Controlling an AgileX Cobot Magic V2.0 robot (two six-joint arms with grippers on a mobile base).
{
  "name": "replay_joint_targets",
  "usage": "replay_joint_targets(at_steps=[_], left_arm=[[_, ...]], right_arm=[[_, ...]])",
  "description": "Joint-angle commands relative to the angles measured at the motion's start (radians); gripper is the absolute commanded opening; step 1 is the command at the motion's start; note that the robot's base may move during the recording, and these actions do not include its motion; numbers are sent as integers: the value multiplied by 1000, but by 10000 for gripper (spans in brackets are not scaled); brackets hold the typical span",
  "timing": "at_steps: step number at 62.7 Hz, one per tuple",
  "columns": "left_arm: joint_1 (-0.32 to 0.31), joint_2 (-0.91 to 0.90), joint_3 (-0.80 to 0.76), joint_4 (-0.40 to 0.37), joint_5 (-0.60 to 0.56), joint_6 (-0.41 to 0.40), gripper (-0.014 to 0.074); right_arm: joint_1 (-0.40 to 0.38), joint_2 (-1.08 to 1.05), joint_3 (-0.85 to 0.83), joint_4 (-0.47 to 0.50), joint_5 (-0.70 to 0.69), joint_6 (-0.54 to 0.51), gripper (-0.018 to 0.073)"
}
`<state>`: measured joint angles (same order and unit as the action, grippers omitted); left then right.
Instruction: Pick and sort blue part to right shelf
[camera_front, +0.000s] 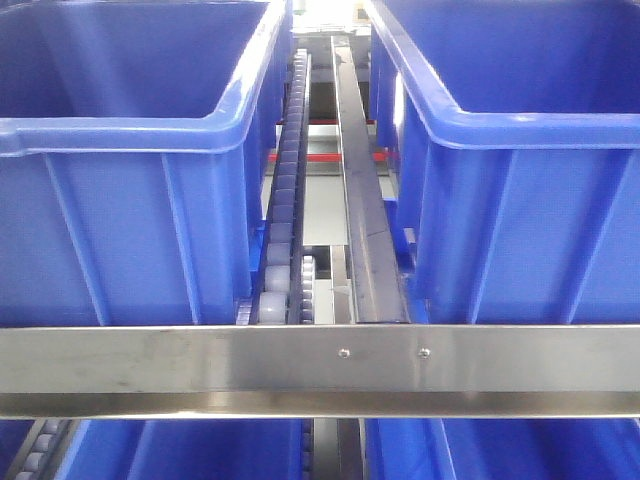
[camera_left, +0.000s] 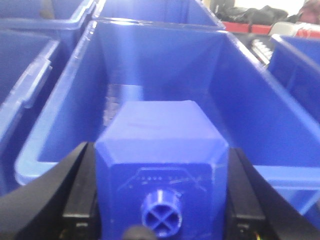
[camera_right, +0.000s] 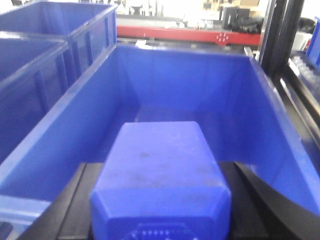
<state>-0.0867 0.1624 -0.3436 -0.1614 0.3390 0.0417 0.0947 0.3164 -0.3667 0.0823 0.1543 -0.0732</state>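
Two claws: each left claw (camera_left: 160, 220) and right claw (camera_right: 160, 220) grips a blue part (camera_left: 162, 150) in front of a bin (camera_right: 210, 85).
Risk: early release bounces part out.

- No legible text, brand or number in any view.
- Left wrist view: blue block (camera_left: 161, 170) held in the left hand carries raised moulded marks above its knob; too blurred to read.
- Right wrist view: blue block (camera_right: 160, 185) shows similar embossed marks at bottom edge; unreadable.
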Motion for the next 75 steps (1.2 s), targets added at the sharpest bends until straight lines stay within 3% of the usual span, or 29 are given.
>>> replay_joint_targets(at_steps=[1,26,47,57,64,75], left_arm=[[0,13,-54,-38,-87,9,314],[-29,220,-184,-76,-41,250,314],[-139,601,-323,-76,-233,265,315],[-147,778,-363,-76,-380,265,316],[-147,883,-398,-102,-395,265,321],[-147,972,-435,-162,-409,265,432]], right_arm=[[-7,8,-49,2,-73,-10,394],[-7,216,-186,2,-75,-10,394],[-7,530,-274,2,-232,-10,394],[-7,651,-277,2,-369,-10,394],[-7,711,-277,2,-408,-10,394],[-7,734,-277,2,-459,-10,395]])
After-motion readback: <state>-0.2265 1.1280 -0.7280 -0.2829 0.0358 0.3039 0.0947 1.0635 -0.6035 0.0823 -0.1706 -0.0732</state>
